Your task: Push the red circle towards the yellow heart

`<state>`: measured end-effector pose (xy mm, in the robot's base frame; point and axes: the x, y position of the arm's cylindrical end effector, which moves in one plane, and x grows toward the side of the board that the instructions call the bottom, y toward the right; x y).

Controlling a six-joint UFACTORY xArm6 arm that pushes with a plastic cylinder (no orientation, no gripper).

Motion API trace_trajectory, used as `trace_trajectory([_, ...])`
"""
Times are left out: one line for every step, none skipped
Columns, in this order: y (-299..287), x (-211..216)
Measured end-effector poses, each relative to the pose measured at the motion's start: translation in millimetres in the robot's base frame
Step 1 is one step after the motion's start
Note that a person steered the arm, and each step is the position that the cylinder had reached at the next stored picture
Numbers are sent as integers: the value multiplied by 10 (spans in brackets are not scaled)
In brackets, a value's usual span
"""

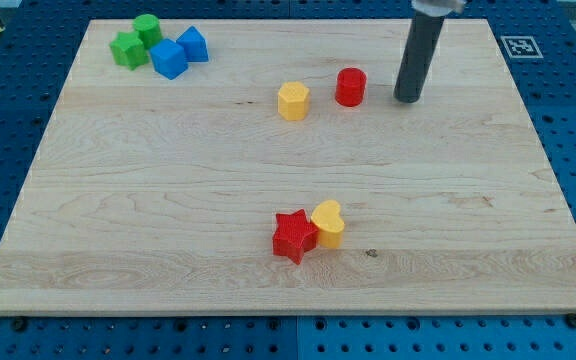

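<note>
The red circle (350,87) stands on the wooden board (148,200) near the view's top, right of centre. The yellow heart (328,223) lies lower down near the view's bottom centre, touching a red star (294,236) on its left. My tip (407,99) is down on the board just to the right of the red circle, with a small gap between them. The dark rod rises from it toward the view's top.
A yellow hexagon (293,101) sits just left of the red circle. At the view's top left is a cluster: two green blocks (136,41) and two blue blocks (179,53). A printed marker tag (520,46) is at the board's top right corner.
</note>
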<state>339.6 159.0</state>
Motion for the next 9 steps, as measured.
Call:
trace_trajectory([-68,-365])
trace_trajectory([-441,-528])
trace_trajectory([-691,-451])
trace_trajectory([-918,-250])
trace_trajectory([-941,42])
trace_trajectory([-876,192])
trace_trajectory([-645,191])
trace_trajectory([-527,191])
trace_trajectory([-559,196])
